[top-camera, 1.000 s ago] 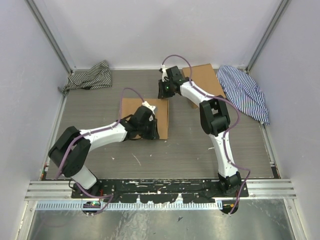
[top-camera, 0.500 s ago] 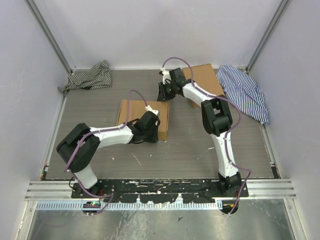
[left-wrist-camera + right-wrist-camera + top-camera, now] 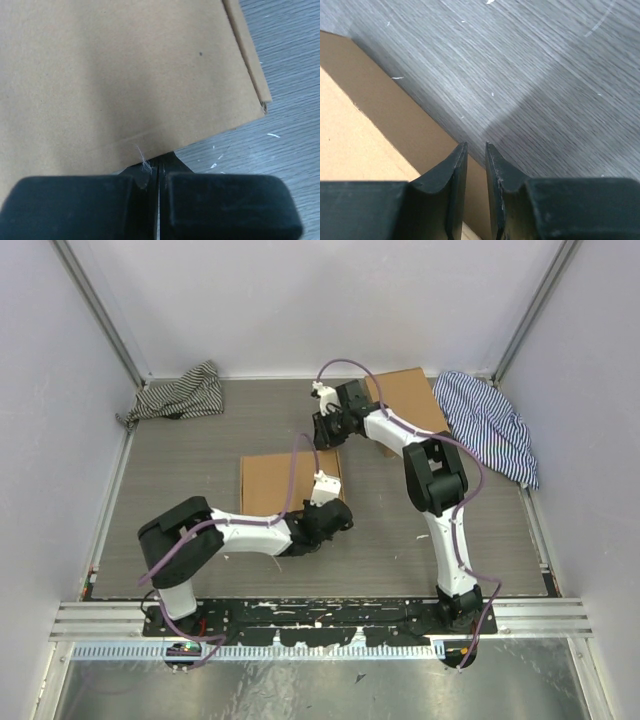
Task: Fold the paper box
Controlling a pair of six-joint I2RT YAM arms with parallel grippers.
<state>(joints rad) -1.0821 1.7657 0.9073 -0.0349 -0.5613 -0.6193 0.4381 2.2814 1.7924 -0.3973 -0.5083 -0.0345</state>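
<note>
The paper box point(image 3: 280, 480) lies flat and closed in the middle of the table, plain brown. My left gripper point(image 3: 336, 520) is shut and empty, low at the box's near right corner. In the left wrist view its tips point(image 3: 157, 167) sit just off the box's near edge point(image 3: 125, 75). My right gripper point(image 3: 326, 428) hovers at the box's far right corner. In the right wrist view its jaws point(image 3: 476, 146) stand a narrow gap apart with nothing between them, above the box's edge point(image 3: 355, 130) and the grey table.
A second brown cardboard box point(image 3: 412, 392) sits at the back right under my right arm. A blue striped cloth point(image 3: 490, 425) lies at the far right. A dark striped cloth point(image 3: 182, 393) lies at the back left. Walls close in on three sides.
My left gripper has come down a little beside the box and now rests past its near edge. The box's top lies uncovered. My right gripper shifted slightly toward the near side.
</note>
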